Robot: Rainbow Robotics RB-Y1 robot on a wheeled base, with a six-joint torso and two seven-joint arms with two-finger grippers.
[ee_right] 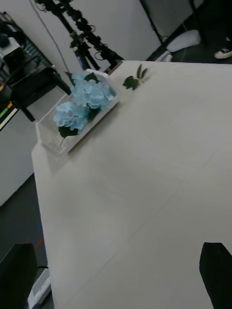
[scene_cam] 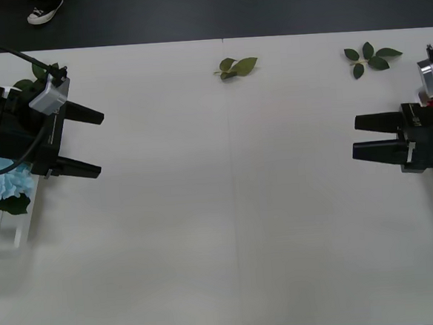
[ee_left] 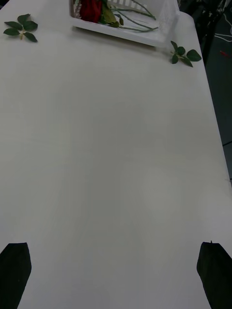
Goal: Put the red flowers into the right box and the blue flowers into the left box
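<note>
Both end effectors sit spread and holding nothing, left end effector (scene_cam: 89, 142) by the left box (ee_right: 77, 137) of blue flowers (ee_right: 82, 104), right end effector (scene_cam: 367, 137) near the right box (ee_left: 145, 36) of red flowers (ee_left: 91, 9). Sorting looks finished; only leaf sprigs (scene_cam: 237, 66) dot the worktop (scene_cam: 234, 206).

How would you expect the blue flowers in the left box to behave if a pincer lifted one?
The blue flowers look fluffy and many-petalled, so probably light and squashy under a grip. Their heads seem large, so a lifted one may droop. Lying packed in the left box, neighbours might snag.
</note>
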